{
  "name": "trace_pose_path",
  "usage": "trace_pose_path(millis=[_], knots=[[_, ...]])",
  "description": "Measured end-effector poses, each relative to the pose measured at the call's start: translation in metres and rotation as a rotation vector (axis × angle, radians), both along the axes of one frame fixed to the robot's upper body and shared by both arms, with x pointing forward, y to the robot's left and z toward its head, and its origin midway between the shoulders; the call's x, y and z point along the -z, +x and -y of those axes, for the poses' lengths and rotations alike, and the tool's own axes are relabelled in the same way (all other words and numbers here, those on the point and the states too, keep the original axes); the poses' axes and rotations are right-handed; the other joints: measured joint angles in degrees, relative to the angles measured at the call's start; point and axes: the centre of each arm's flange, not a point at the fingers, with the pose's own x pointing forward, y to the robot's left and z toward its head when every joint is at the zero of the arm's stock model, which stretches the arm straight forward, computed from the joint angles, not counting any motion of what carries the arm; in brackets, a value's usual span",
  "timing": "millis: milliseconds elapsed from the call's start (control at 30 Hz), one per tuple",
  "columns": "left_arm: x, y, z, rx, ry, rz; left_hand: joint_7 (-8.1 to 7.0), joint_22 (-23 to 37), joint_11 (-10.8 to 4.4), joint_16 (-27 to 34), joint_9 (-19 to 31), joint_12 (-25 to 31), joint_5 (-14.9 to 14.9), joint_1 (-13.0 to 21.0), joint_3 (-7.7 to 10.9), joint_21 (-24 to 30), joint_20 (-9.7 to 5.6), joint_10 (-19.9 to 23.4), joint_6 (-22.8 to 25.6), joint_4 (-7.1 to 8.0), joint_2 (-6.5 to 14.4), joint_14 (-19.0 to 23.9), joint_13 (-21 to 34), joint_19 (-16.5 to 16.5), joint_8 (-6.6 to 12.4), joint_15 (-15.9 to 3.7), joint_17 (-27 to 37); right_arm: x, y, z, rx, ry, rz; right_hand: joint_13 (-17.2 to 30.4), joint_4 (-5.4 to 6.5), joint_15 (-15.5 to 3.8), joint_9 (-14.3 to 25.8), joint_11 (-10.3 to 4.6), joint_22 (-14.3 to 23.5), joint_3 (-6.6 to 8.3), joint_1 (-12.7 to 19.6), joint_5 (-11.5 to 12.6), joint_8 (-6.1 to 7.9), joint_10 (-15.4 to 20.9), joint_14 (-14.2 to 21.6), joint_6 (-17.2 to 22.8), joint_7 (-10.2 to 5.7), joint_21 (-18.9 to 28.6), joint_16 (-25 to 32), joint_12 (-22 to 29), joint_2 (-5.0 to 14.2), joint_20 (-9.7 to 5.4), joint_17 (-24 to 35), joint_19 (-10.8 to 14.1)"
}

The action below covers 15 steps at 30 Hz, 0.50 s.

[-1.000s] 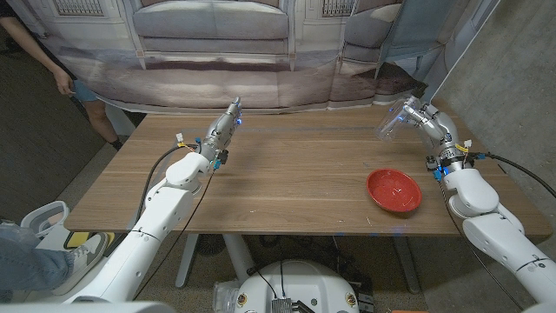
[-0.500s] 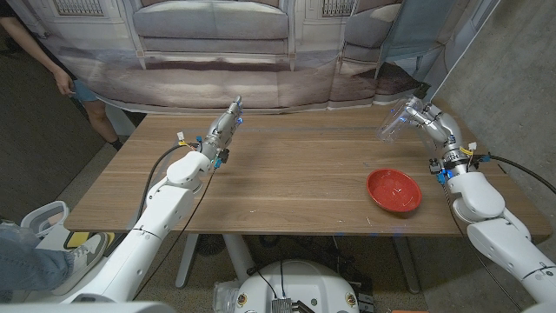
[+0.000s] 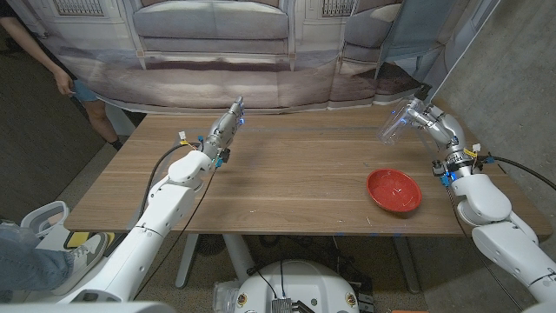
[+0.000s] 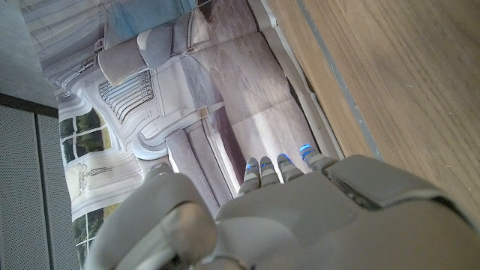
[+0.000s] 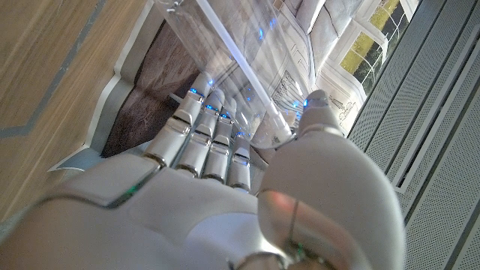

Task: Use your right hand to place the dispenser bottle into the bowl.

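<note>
My right hand (image 3: 432,123) is raised above the table's far right corner and grips a clear dispenser bottle (image 3: 396,123), which tilts out to its left. In the right wrist view the fingers (image 5: 212,132) and thumb wrap the transparent bottle (image 5: 225,49). The red bowl (image 3: 393,190) sits on the table below and nearer than the bottle, with nothing in it. My left hand (image 3: 226,127) is lifted over the far left-middle of the table, fingers stretched straight and holding nothing; the left wrist view shows its palm side.
The wooden table (image 3: 287,183) has its far edge just past both hands. A printed sofa backdrop (image 3: 217,52) hangs behind it. A person (image 3: 39,48) stands at the far left, off the table.
My right arm has drifted slightly to the right with the bottle still held aloft. The left arm and the bowl have not moved.
</note>
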Motion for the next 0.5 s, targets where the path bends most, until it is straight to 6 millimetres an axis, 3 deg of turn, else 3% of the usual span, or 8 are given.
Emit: trace_pose_path(millis=[500], knots=[[-0.001, 0.004, 0.005, 0.004, 0.017, -0.018, 0.0, 0.0, 0.0, 0.0, 0.0, 0.0, 0.0, 0.0, -0.46, 0.0, 0.0, 0.0, 0.0, 0.0, 0.0, 0.0, 0.0, 0.0, 0.0, 0.0, 0.0, 0.009, -0.012, 0.005, -0.006, 0.0, -0.001, 0.3, 0.0, -0.02, -0.01, 0.3, 0.01, 0.0, -0.08, -0.11, -0.24, 0.3, 0.43, 0.11, 0.11, 0.0, 0.0, -0.01, 0.08, 0.0, 0.03, 0.0]])
